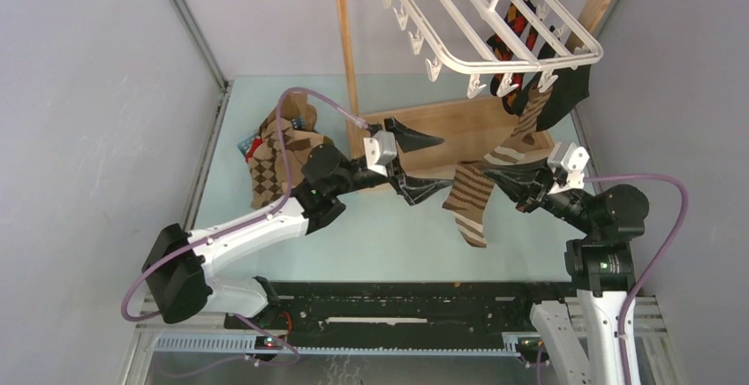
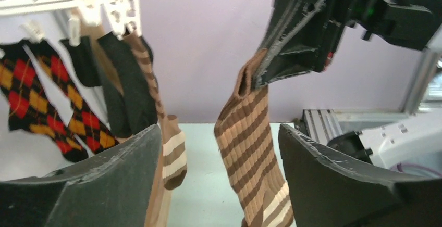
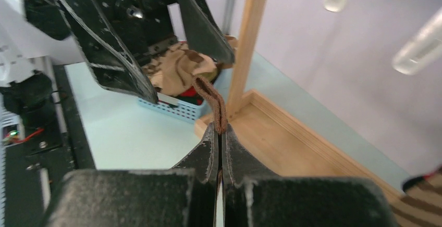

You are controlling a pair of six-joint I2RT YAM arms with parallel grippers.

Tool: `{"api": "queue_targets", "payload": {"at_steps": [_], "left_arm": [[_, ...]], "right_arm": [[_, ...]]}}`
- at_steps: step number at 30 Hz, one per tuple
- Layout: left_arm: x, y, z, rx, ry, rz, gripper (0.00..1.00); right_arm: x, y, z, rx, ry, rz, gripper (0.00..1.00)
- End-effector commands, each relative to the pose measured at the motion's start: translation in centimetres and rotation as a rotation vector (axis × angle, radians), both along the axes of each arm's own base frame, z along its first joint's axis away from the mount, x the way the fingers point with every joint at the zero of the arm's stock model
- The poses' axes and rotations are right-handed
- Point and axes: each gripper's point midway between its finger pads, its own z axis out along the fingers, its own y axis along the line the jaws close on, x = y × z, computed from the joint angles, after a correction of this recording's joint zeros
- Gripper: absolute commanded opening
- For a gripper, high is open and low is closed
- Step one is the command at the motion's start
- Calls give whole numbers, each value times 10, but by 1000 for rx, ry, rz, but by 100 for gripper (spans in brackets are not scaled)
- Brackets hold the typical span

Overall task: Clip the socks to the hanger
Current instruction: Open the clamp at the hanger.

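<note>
Left gripper (image 1: pixel 444 162): one, jaws wide, empty, just left of the striped sock (image 1: pixel 468 204).
Right gripper (image 1: pixel 491 174): one, clamped on the striped sock's cuff, right of centre.
Hanger (image 1: pixel 495 36): one, far right; five clipped socks (image 2: pixel 125 91).
Blue basket (image 3: pixel 177 110): one, far left; brown argyle socks (image 1: pixel 274 160) heaped, number unclear.

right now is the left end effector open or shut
Open: left end effector fingers stand wide apart, striped sock hanging just beyond them.
</note>
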Motion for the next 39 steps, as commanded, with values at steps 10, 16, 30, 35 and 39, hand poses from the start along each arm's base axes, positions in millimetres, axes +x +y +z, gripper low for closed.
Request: {"api": "queue_targets", "payload": {"at_steps": [10,16,30,35,39], "left_arm": [[-6,7,116,-158,1,185,94],[22,-27,112,-142,33,262,88],[66,-55,92,-294,89,329,92],[77,-66,103,-373,89,305,93],[85,-72,102,-404,125,306,92]], "right_arm": [[40,-63,-1,33,64,-394,0],[55,-88,2,73,100,-446,0],[61,-95,2,76,70,-433,0],[59,-91,2,74,71,-409,0],[59,-90,-2,76,83,-405,0]]}}
